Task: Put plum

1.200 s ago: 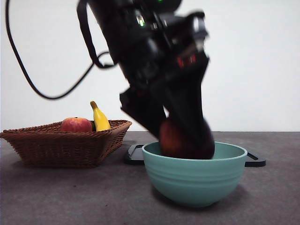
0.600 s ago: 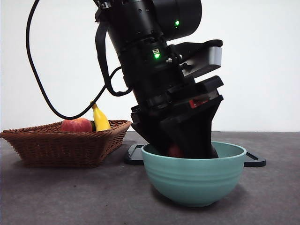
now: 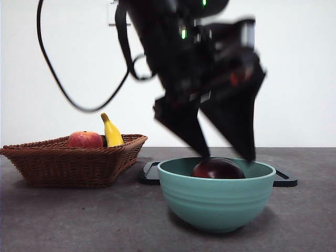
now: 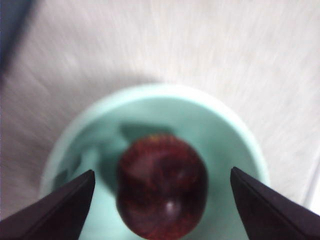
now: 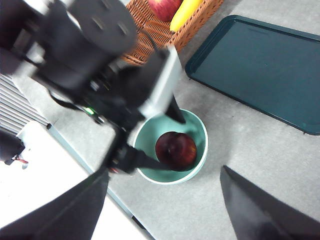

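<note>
One plum (image 3: 218,169), one bowl (image 3: 216,202), one basket (image 3: 73,163), one banana (image 3: 111,132), one red fruit (image 3: 85,139), one tray (image 5: 260,70), two grippers: left (image 3: 226,156), right (image 5: 162,210).

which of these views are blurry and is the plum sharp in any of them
Front view: the left gripper and its arm are motion-smeared, while the plum, teal bowl and basket are crisp. Left wrist view: everything is soft, plum included, the table streaked. Right wrist view: the plum is fairly sharp, the left arm blurred.

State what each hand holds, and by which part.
Nothing. The left hand is open above the plum lying in the bowl; the right hand is open, empty.
</note>
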`<state>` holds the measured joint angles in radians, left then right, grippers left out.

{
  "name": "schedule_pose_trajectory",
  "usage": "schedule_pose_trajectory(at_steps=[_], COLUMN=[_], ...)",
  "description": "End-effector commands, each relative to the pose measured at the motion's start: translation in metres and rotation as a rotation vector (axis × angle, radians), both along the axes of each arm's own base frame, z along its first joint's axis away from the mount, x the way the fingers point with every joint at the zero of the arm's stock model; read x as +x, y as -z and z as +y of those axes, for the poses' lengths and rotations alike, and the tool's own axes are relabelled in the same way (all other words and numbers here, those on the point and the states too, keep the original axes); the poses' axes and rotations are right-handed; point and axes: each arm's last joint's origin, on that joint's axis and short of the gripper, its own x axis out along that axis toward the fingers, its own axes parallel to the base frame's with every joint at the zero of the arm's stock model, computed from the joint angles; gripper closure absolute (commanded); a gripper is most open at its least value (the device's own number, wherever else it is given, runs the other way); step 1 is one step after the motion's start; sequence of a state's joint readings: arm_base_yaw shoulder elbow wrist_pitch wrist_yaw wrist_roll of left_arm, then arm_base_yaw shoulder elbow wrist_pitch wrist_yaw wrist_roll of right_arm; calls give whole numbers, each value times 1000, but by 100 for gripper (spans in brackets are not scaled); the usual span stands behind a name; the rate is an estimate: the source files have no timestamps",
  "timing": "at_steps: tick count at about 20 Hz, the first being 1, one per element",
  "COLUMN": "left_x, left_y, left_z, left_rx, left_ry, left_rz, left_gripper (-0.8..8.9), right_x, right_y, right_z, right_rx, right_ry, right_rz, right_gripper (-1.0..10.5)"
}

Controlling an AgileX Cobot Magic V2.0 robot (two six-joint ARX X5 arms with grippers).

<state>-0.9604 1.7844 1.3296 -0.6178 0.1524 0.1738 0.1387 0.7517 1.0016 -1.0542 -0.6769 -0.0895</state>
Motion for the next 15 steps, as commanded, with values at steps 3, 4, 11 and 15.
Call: schedule_pose_trajectory(at_steps=[3, 4, 11, 15], left_x=[-1, -1, -9, -29], left_y=[-64, -80, -163, -180], left_z=[15, 27, 130, 183], left_rx=[-170, -210, -378, -417], left_ry=[-61, -89, -328, -407], left_rz=[-94, -116, -256, -243], left_gripper=[377, 377, 381, 382], right_x=[0, 0, 0, 0], right_y=[-6, -6, -6, -6], right_z=[0, 0, 0, 0], right_rx=[5, 5, 4, 1], right_ry=[-2, -2, -2, 1], right_rz=[-19, -19, -19, -20], right_gripper=[589, 589, 589, 589])
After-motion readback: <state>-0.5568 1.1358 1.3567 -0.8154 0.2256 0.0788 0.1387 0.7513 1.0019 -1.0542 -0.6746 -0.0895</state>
